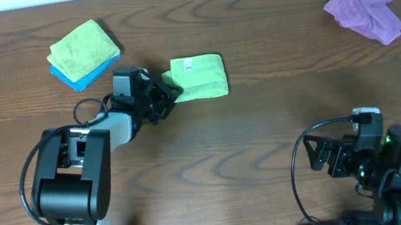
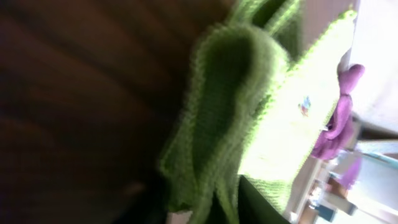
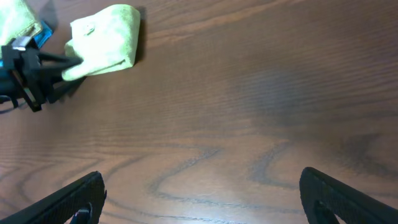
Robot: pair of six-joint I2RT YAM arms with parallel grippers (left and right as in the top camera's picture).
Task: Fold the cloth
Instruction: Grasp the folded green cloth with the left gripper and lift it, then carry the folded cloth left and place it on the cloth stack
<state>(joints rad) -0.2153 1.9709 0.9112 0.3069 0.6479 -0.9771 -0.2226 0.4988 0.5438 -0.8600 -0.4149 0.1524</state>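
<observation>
A folded light green cloth (image 1: 199, 76) lies on the table, left of centre. My left gripper (image 1: 168, 93) is partly open at its left edge. In the left wrist view the green cloth (image 2: 236, 106) runs down the middle, bunched between the dark fingers (image 2: 230, 205). The right wrist view shows the same cloth (image 3: 106, 40) far off at the upper left, with the left gripper (image 3: 59, 62) on it. My right gripper (image 1: 328, 153) rests near the front right of the table. Its fingers (image 3: 199, 196) are wide open and empty.
A stack of a folded green cloth on a blue one (image 1: 82, 54) lies at the back left. A crumpled purple cloth (image 1: 365, 2) lies at the back right. The table is dark brown wood (image 1: 280, 108).
</observation>
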